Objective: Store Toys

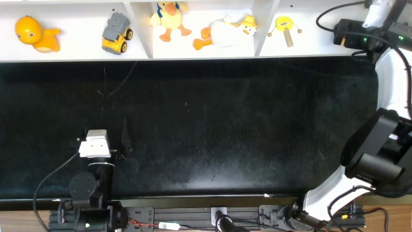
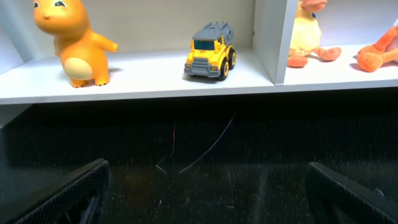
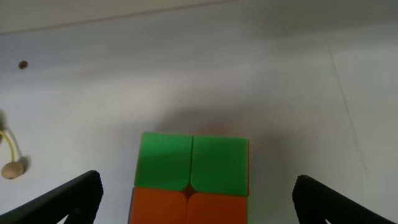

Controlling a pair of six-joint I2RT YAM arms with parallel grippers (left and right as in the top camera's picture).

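A cube (image 3: 191, 177) with green and orange faces rests on the white shelf floor (image 3: 186, 74). My right gripper (image 3: 196, 180) is open around it, with a gap between the cube and each finger. The right arm (image 1: 386, 84) runs up the right side to the shelf's far right end. My left gripper (image 2: 206, 167) is open and holds nothing. It is low over the black table (image 1: 225, 122) at the front left (image 1: 106, 131) and faces the shelf. An orange figure (image 2: 71, 40), a yellow truck (image 2: 211, 50) and a yellow duck (image 2: 308, 34) stand in the shelf.
The white shelf (image 1: 193, 55) spans the table's far edge, split by dividers. It also holds a white duck (image 1: 225, 32) lying down and a small yellow rattle drum (image 1: 284, 27). The drum's bead on a string (image 3: 12, 168) lies near the cube. My right gripper and its cables are at the far right.
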